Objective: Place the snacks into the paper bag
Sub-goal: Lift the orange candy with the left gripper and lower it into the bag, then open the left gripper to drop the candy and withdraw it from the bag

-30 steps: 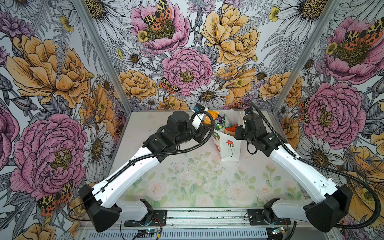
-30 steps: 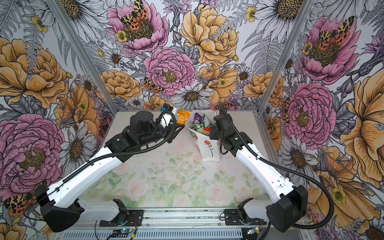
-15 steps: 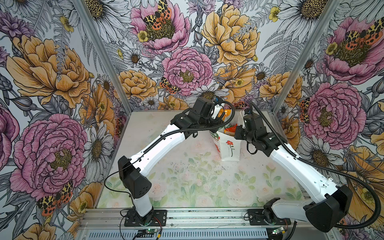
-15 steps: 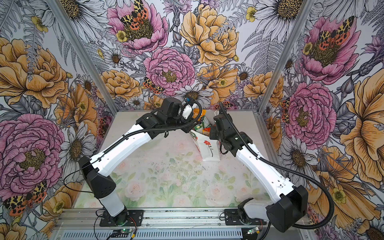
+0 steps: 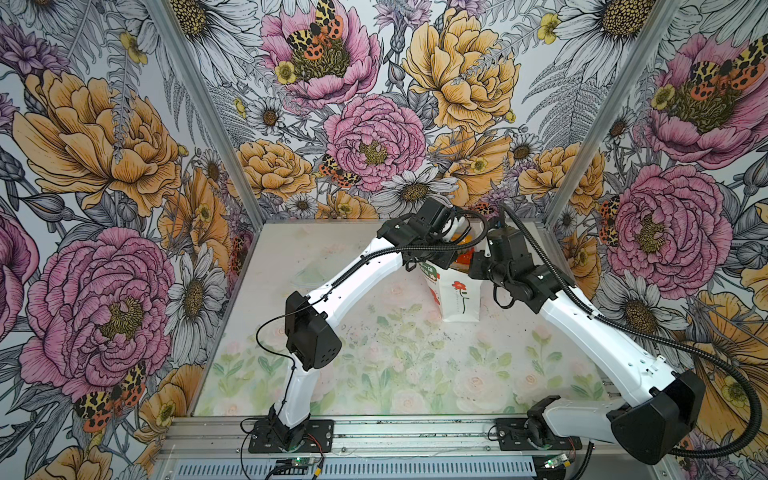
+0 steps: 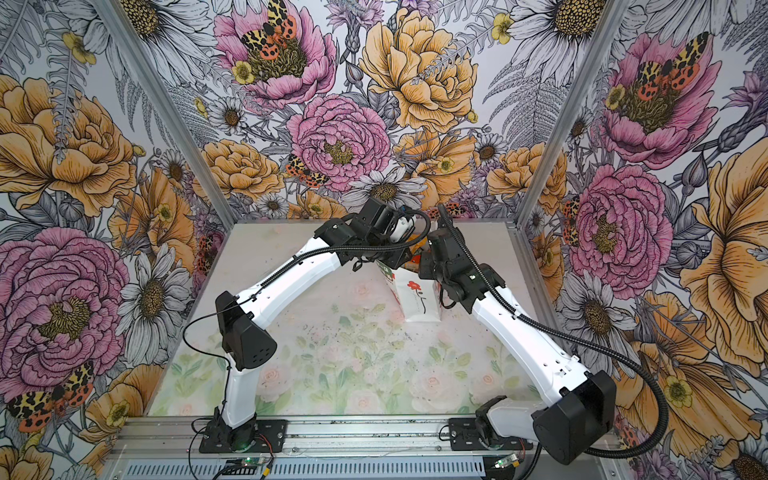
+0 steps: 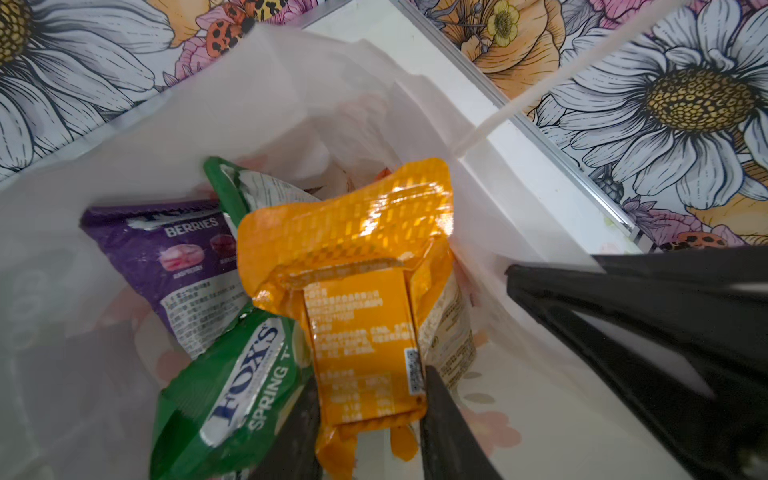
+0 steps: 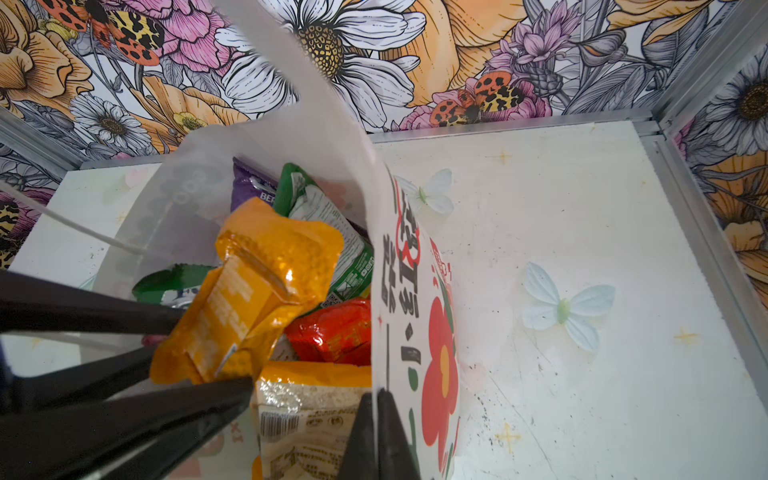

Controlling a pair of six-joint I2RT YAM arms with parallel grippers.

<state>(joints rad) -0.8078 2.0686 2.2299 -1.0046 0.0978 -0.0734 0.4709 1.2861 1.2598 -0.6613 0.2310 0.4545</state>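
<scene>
Left gripper (image 7: 370,409) pinches the likely light, slippery orange packet (image 7: 349,257) by its end (surest hold); beside it, right gripper (image 8: 376,419) clamps the paper bag (image 8: 415,291) rim.

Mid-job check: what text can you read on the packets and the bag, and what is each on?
"BERRIES": purple packet.
"FOX'S" and "SPRING T", cut off: green packet.
Orange packet: fine print, too small to read.
Paper bag side: bold red and black print, not legible to me.
</scene>
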